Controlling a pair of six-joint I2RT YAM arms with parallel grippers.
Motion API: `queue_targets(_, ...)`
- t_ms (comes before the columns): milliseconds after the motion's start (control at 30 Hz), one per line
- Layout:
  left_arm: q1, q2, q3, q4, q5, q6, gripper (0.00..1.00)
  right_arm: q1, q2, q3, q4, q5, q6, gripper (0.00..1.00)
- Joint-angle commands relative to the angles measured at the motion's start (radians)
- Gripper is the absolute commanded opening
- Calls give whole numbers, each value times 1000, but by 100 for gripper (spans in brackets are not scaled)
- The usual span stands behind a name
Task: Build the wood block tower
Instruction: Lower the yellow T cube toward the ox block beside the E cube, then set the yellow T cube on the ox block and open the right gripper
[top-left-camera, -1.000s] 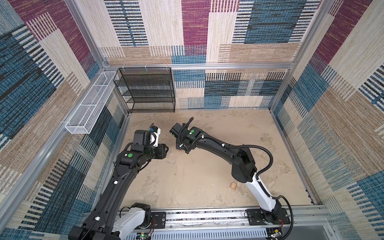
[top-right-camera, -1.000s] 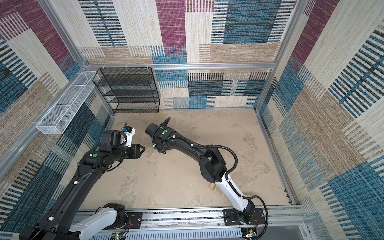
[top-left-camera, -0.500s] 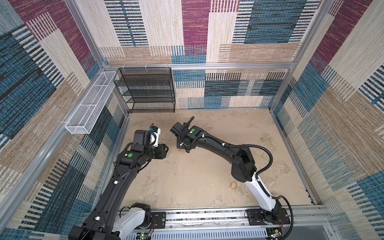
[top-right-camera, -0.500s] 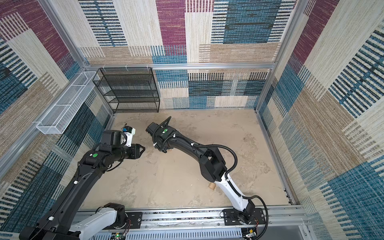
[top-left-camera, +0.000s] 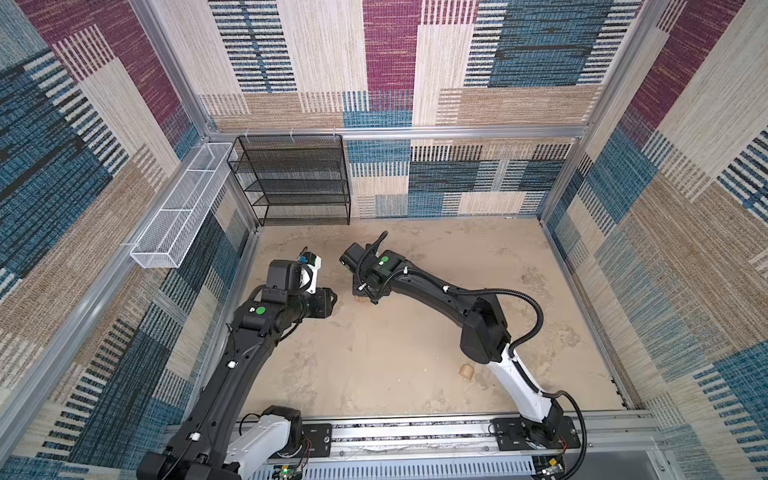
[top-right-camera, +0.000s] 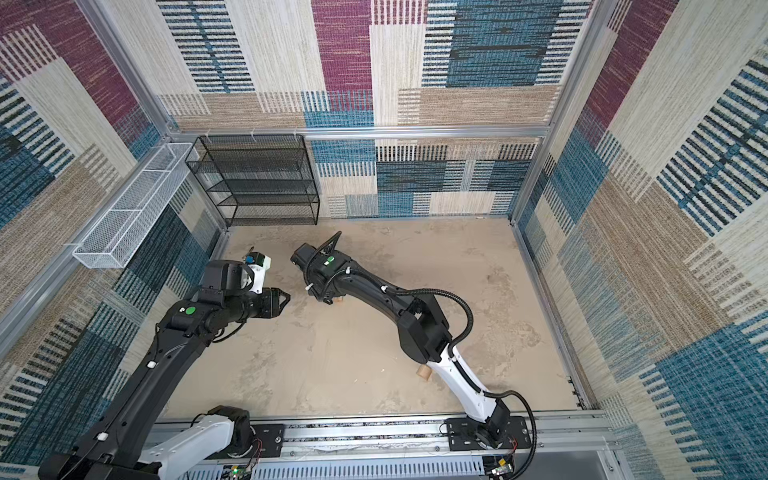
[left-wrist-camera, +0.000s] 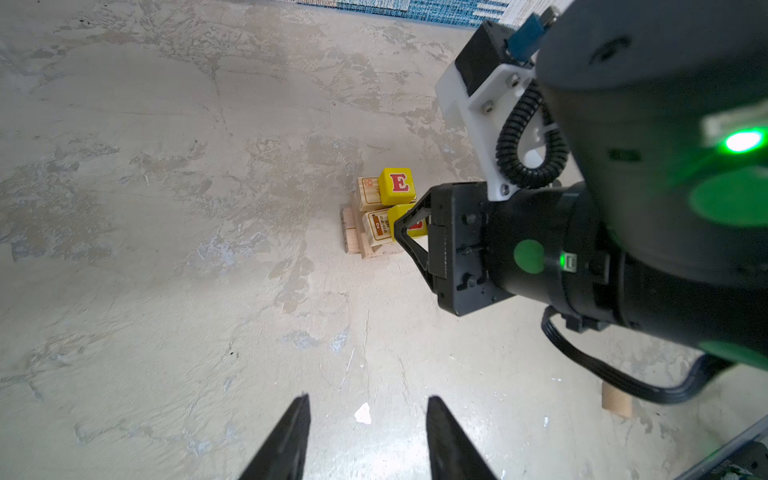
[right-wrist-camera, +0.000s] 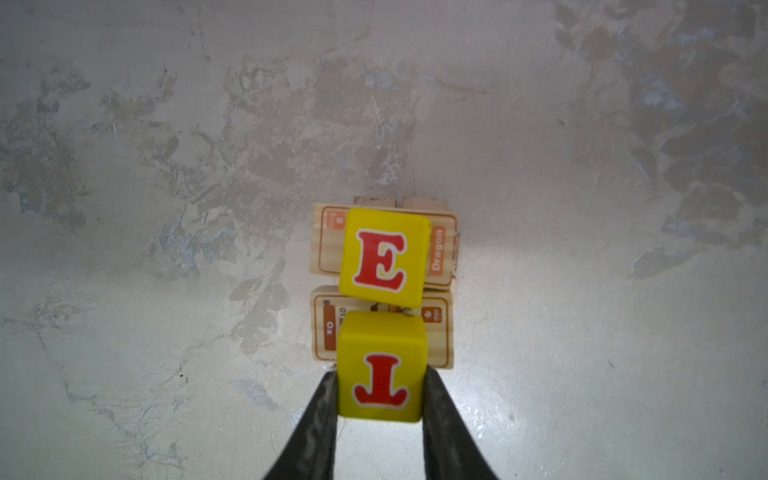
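The tower (right-wrist-camera: 440, 249) stands on the floor as a small stack of tan wood blocks. Two printed tan oblongs lie side by side on a wider base (left-wrist-camera: 352, 237). A yellow block with a red E (right-wrist-camera: 384, 257) sits on the "Dragon" oblong. My right gripper (right-wrist-camera: 381, 376) is shut on a second yellow, red-lettered block (right-wrist-camera: 380, 345), directly over the "Ox" oblong (right-wrist-camera: 436, 345); whether it rests there I cannot tell. In both top views the wrist (top-left-camera: 376, 270) hides this. My left gripper (left-wrist-camera: 368, 401) hangs open and empty beside the tower (top-left-camera: 360, 298). A rounded tan piece (top-left-camera: 466, 372) lies alone near the right arm's base.
A black wire shelf (top-left-camera: 291, 178) stands against the back wall at the left. A white wire basket (top-left-camera: 178, 208) hangs on the left wall. The arms' mounting rail (top-left-camera: 415, 432) runs along the front edge. Patterned walls enclose the sandy floor (top-left-camera: 478, 257).
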Motion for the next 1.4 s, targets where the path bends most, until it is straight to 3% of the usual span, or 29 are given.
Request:
queue_targets(0, 0, 4, 7, 6, -4, 19, 50, 0, 6, 14, -11, 19, -11, 11)
queue_targets(100, 0, 4, 7, 6, -4, 20, 50, -2, 8, 17, -11, 17, -15, 22)
queue_targets(600, 0, -2, 7, 4, -6, 20, 50, -3, 25, 40, -24, 24, -22, 25)
queue_targets(667, -1, -3, 6, 4, -5, 20, 50, -3, 28, 43, -25, 23, -23, 30)
queue_targets(833, -1, -3, 7, 6, -4, 21, 50, -3, 32, 49, -31, 25, -24, 32)
queue_targets(900, -1, -3, 7, 4, -4, 20, 50, -3, 30, 50, -29, 25, -26, 48)
queue_targets(1033, -1, -6, 7, 3, -6, 22, 50, -3, 29, 56, -23, 24, -34, 55)
queue_targets(1367, 0, -11, 7, 3, -18, 22, 50, -3, 20, 86, -23, -11, -46, 58)
